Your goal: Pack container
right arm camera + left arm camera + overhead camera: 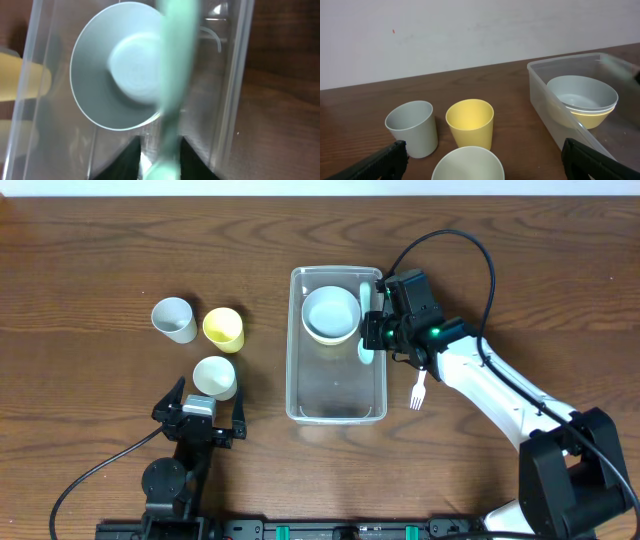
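Your right gripper (372,332) hangs over the container (336,388).
Mint spoon (177,60) blurs between its jaws, so the grip is unclear. Left gripper (208,400) is spread wide.

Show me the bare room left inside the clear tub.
The large clear plastic tub is bare in its half nearest the robot, between its near wall and the stacked pale round bowls. The far end is crowded: the bowls, with a mint green spoon beside them at the right wall, by the right gripper.

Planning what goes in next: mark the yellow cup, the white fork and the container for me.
yellow cup (223,328), overhead view, inside its open mouth.
white fork (419,389), overhead view, midway along it.
container (335,392), overhead view, bare floor near its front end.
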